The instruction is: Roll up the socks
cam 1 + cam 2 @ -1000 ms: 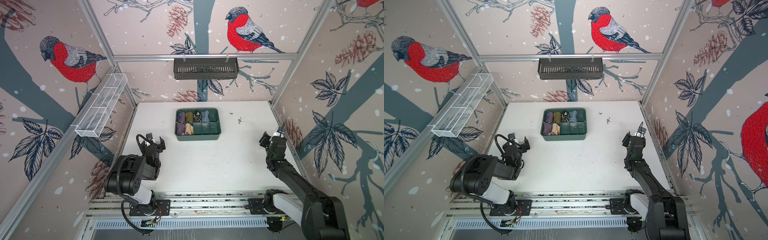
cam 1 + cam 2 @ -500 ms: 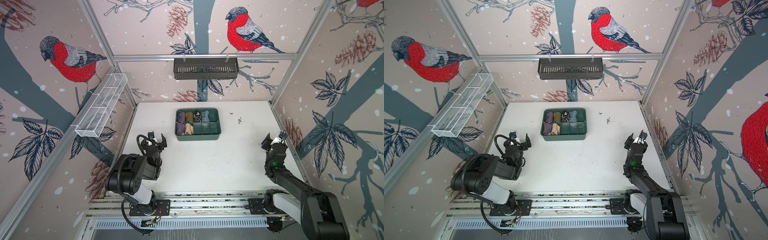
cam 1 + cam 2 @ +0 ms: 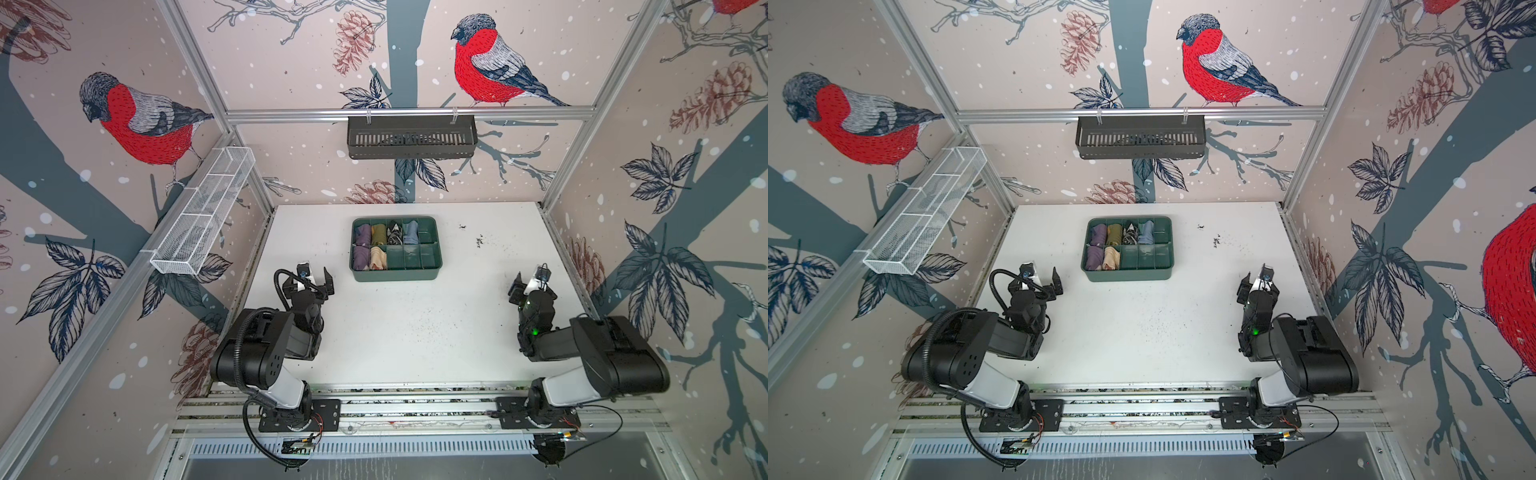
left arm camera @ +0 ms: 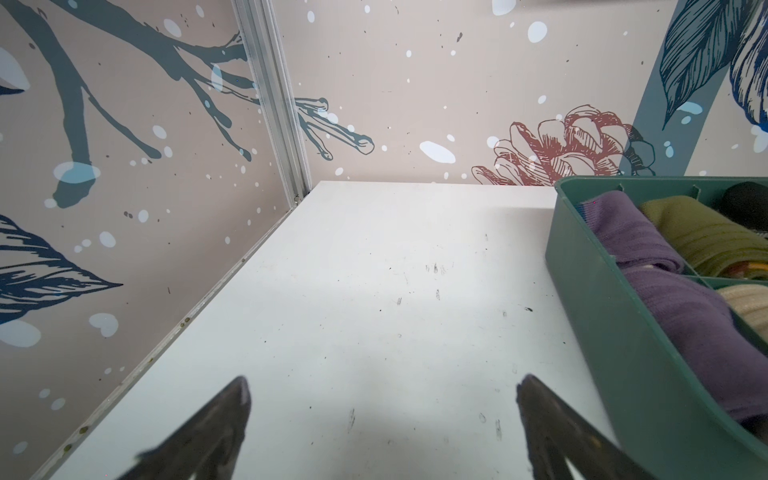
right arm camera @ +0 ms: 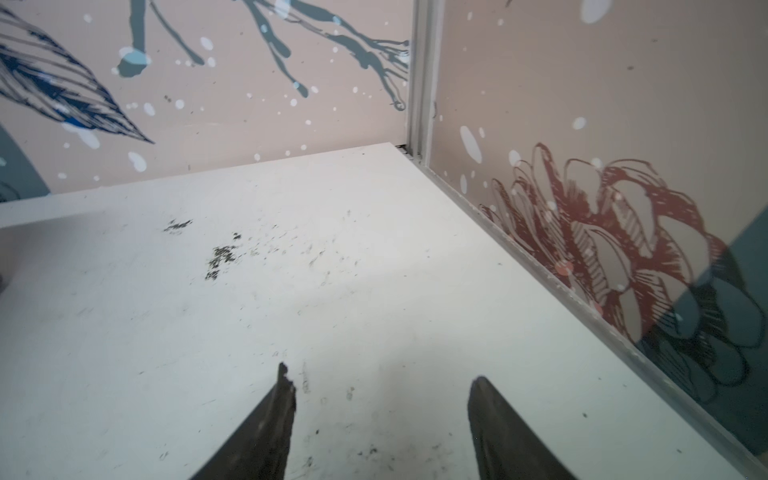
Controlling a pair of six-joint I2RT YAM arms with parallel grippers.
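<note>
Two rolled socks, one purple (image 3: 360,257) and one tan (image 3: 377,257), sit side by side in the near left compartments of the green tray (image 3: 395,274); the left wrist view shows the purple roll (image 4: 698,328) and the tan roll (image 4: 748,307) too. My left gripper (image 3: 314,276) (image 3: 1042,276) (image 4: 382,386) hovers open over bare table, just left of the tray's near corner. My right gripper (image 3: 530,280) (image 3: 1256,278) (image 5: 380,374) is open as well, near the right wall. Neither holds anything.
The tray's back row holds a purple roll (image 3: 364,235), an olive roll (image 3: 379,234), a black-white roll (image 3: 394,235) and a light blue roll (image 3: 410,232). A dark basket (image 3: 411,137) hangs on the back wall and a white mesh shelf (image 3: 203,216) on the left wall. The white table (image 3: 415,324) has dark specks.
The right arm has folded back toward its base, its elbow coming up, while its gripper stays near the right wall. The left gripper has shifted slightly toward the tray.
</note>
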